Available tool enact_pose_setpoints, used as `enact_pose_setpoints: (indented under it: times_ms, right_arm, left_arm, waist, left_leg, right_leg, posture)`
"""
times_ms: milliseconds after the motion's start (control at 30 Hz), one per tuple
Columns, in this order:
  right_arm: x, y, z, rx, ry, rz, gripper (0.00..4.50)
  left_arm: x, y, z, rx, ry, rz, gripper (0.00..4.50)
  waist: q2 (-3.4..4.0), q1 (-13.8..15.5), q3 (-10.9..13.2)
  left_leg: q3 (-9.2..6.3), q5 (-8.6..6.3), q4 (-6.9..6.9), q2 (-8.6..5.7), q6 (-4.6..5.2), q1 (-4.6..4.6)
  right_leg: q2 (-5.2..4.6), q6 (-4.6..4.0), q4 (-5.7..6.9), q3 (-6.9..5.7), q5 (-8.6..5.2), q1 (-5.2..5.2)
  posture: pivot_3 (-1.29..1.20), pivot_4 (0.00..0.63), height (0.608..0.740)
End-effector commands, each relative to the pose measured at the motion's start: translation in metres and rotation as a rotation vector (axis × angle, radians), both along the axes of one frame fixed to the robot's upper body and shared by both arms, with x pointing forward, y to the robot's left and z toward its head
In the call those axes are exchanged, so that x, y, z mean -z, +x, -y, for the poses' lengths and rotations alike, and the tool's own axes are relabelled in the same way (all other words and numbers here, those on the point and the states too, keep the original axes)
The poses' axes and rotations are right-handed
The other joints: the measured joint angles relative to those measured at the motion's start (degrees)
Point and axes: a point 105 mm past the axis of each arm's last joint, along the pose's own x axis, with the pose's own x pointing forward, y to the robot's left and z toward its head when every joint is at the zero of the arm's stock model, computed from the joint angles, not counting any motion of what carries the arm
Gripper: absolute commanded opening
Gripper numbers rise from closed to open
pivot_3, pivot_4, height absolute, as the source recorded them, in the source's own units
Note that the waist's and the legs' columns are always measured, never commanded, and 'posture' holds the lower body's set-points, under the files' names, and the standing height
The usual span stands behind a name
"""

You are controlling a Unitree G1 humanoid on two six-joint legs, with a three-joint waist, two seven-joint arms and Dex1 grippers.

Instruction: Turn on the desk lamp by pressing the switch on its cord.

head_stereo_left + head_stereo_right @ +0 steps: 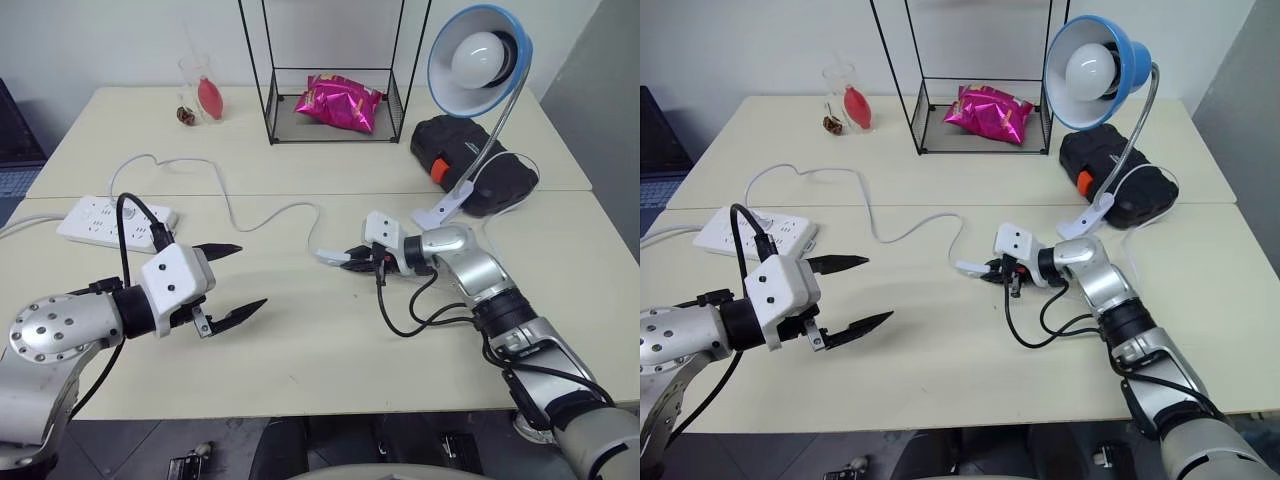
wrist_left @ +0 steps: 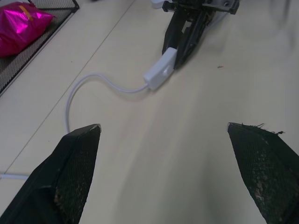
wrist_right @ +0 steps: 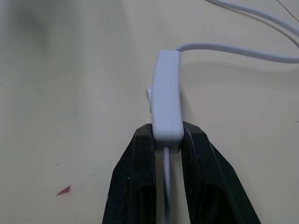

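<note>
The desk lamp (image 1: 475, 55) with its light-blue shade and white bulb stands unlit at the back right, its clip base (image 1: 440, 212) on the table. Its thin white cord (image 1: 225, 195) winds across the table to the small white switch (image 3: 166, 95). My right gripper (image 1: 352, 261) is shut on the near end of the switch (image 1: 331, 257), a black finger on each side, holding it just above the table in the middle. My left gripper (image 1: 232, 282) hovers open to the left, nothing between its fingers (image 2: 74, 163), pointing toward the switch (image 2: 160, 70).
A white power strip (image 1: 115, 222) lies at the left edge. A black wire rack (image 1: 335, 70) holding a pink snack bag (image 1: 338, 102) stands at the back, a glass (image 1: 203, 90) to its left. A black and orange case (image 1: 470, 160) sits behind the lamp's clip.
</note>
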Motion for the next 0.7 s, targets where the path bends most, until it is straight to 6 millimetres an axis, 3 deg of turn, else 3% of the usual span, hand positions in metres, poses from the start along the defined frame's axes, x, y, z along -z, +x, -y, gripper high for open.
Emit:
enact_pose_setpoints:
  times_ms: [33,200,467,700]
  right_arm:
    - [-0.029,-0.026,-0.007,-0.089,0.042,0.033,0.37]
    - [-0.037,-0.043,-0.008,-0.11,0.038,0.025,0.37]
    - [-0.041,-0.056,-0.015,-0.119,0.048,0.018,0.37]
    - [-0.041,-0.062,-0.015,-0.124,0.045,0.016,0.37]
  left_arm:
    - [-0.011,0.005,0.019,0.069,-0.029,0.02,4.5]
    - [-0.014,0.014,0.035,0.133,-0.022,0.02,4.5]
    - [0.007,0.015,0.06,0.243,0.043,-0.028,4.5]
    - [0.019,0.023,0.066,0.259,0.069,-0.018,4.5]
  waist:
    - [0.0,0.07,0.0]
    - [-0.03,-0.1,-0.02]
    - [-0.03,-0.08,-0.02]
    - [-0.03,-0.01,-0.02]
  left_leg:
    - [0.0,0.0,0.0,-0.02,0.0,-0.01]
    - [-0.01,0.0,0.03,-0.07,0.0,0.0]
    - [0.01,0.0,0.01,-0.06,0.0,-0.02]
    - [0.04,0.0,0.05,-0.11,0.0,-0.03]
  right_leg:
    - [0.0,0.0,0.0,0.0,0.0,0.0]
    - [0.05,0.0,0.02,-0.04,0.0,0.02]
    - [0.26,0.0,0.01,0.0,0.0,-0.04]
    - [0.26,0.0,0.01,0.02,0.0,-0.03]
  posture:
    - [0.0,0.15,0.74]
    - [0.0,0.15,0.74]
    - [0.0,0.15,0.74]
    - [0.0,0.15,0.74]
